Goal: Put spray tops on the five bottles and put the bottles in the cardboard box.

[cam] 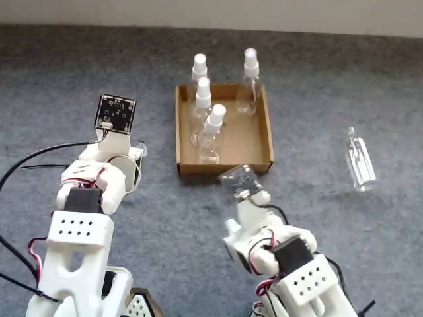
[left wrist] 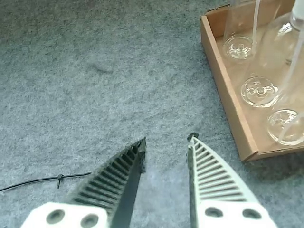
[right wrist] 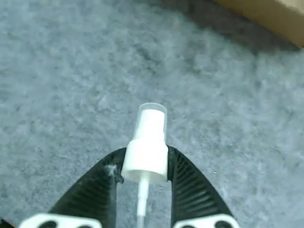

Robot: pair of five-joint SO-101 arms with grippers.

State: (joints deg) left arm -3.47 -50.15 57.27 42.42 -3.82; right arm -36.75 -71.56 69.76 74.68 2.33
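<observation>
White plastic spray top (right wrist: pixel 151 137) sits pinched in your right gripper (right wrist: pixel 145 156); carry it left, away from the clear capless bottle (cam: pixel 360 165) lying well to that gripper's right. Left gripper (left wrist: pixel 166 141) gapes, empty.

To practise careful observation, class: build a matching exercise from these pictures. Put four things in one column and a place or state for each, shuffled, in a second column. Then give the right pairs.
Column one
1. white plastic spray top
2. clear uncapped plastic bottle
3. left end effector
4. brown cardboard box

Column two
A. lying on its side on the grey carpet, apart from the box
B. open, nothing between its fingers
C. clamped in the right end effector
D. holds upright capped bottles

Pairs: 1-C, 2-A, 3-B, 4-D
</observation>
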